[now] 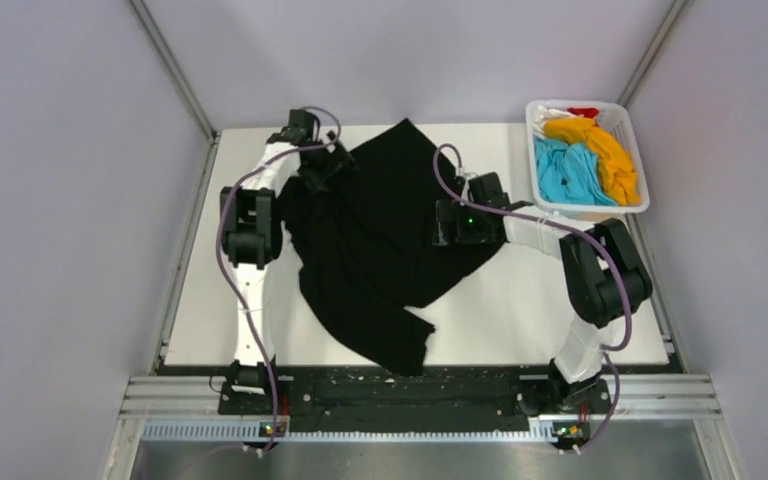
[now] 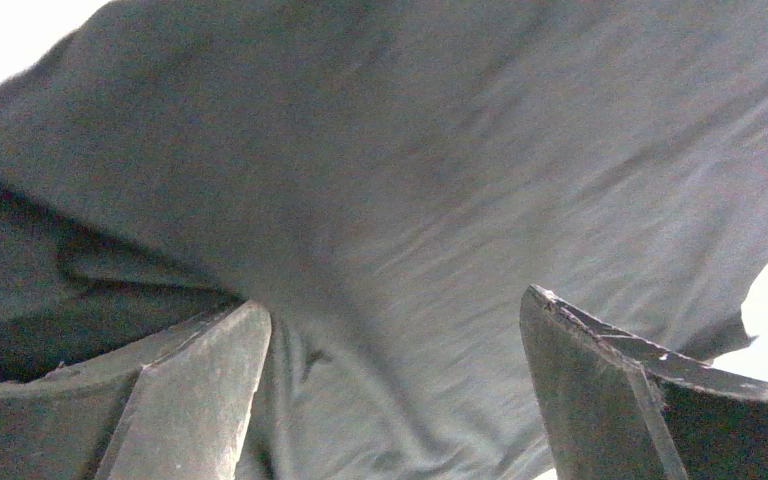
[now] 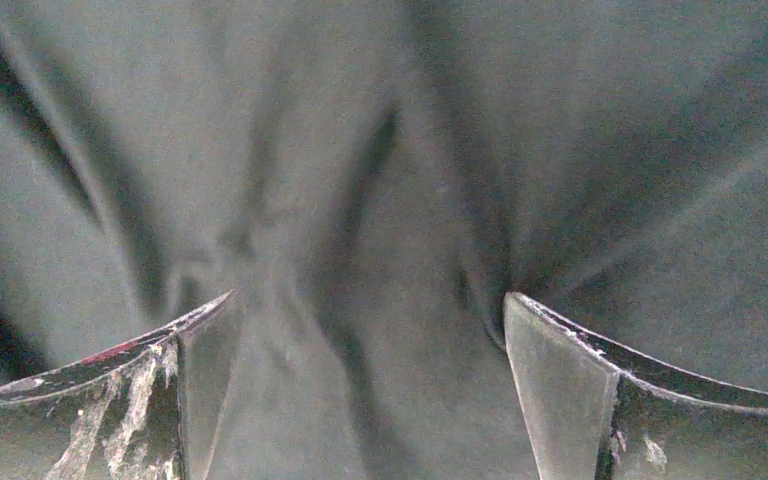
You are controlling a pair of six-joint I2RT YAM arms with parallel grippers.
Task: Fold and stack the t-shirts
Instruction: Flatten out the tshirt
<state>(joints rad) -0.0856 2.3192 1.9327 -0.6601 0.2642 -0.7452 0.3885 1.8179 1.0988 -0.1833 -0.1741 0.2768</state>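
Closest to the overhead camera, a metal rail (image 1: 420, 395) is running along the near edge, carrying both arm bases. Beyond it a white table (image 1: 560, 320) is sitting between pale grey walls (image 1: 60, 200) that are closing in on both sides and at the back.

Spread across the middle of the table, a large black shirt (image 1: 380, 240) is lying rumpled, one corner pointing toward the far edge and another hanging toward the rail. At the far right corner a white basket (image 1: 642, 205) is holding the other shirts in a heap: an orange shirt (image 1: 610, 155) is draping over a blue shirt (image 1: 570, 170), with a white shirt (image 1: 550, 115) and a red shirt (image 1: 585, 112) peeking out at the back.

Only the overhead view is showing the basket and the walls. The wrist views are showing mostly dark cloth, with creases running between the fingers.

From its base the left arm (image 1: 250, 230) is bending forward to the shirt's far left edge, and the left gripper (image 2: 395, 305) is standing wide over the cloth, clamping nothing. Folding in from the right side, the right arm (image 1: 600, 270) is bringing the right gripper (image 3: 370, 300) over the right part of the shirt, jaws equally wide, and the cloth is puckering at its fingertips (image 3: 520, 310).
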